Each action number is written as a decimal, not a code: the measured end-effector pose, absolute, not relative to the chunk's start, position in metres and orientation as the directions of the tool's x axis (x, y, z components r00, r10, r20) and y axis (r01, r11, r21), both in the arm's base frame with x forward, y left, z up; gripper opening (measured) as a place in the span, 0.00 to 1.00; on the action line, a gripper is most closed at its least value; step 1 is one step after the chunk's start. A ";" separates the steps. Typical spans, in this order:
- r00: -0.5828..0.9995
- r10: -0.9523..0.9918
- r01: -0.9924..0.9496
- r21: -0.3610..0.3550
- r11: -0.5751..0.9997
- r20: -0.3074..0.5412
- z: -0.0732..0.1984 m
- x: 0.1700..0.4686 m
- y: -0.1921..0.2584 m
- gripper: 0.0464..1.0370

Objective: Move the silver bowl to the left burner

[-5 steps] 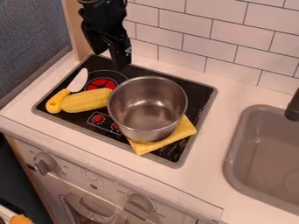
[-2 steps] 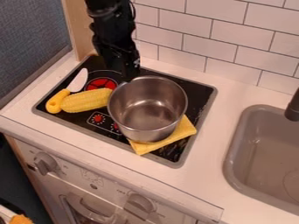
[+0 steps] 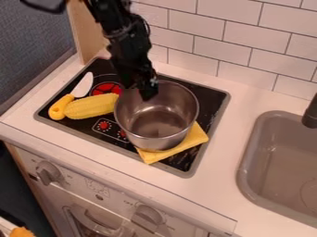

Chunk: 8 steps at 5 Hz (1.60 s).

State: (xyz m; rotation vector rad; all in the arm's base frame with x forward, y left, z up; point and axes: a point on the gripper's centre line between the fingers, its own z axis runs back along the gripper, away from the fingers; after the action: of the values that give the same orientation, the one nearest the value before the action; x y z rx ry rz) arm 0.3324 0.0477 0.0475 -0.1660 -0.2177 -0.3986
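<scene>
Your pincer (image 3: 141,91) hangs at the silver pot (image 3: 158,122), over the upper-left part of its rim, and its lower end overlaps the pot's opening as you look down. You can't tell from this angle whether the pincer is spread, pressed together or pinching the rim. Most of the pot's opening lies below and to the right of the pincer in your view. The black arm (image 3: 127,41) slants down to it from the top edge, left of centre.

The pot stands upright on the right-hand part of the black cooktop (image 3: 213,99), with a folded yellow cloth (image 3: 195,139) under it, poking out at the lower right. You can see bare metal inside the pot. The red burner (image 3: 106,88) is to the pot's upper left, partly behind the corn cob (image 3: 91,106).

That cob lies just beside the pot's left side, and a knife (image 3: 59,109) with a yellow handle and a pale blade lies at the cob's other end. Right of the cooktop, you have the grey sink (image 3: 246,164) set into the white counter (image 3: 244,104), with a dark faucet (image 3: 311,113) at the view's edge.
</scene>
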 end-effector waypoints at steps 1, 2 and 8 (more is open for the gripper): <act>0.900 -0.383 0.416 -0.147 0.897 0.209 0.036 0.336 0.047 0.89; 0.887 -0.430 0.458 -0.193 0.868 0.168 0.026 0.333 0.045 0.60; 0.883 -0.405 0.455 -0.226 0.861 0.236 0.056 0.335 0.051 0.03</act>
State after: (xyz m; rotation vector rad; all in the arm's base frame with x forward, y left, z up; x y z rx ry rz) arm 0.3346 0.0506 0.0558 -0.2810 -0.1837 -0.4540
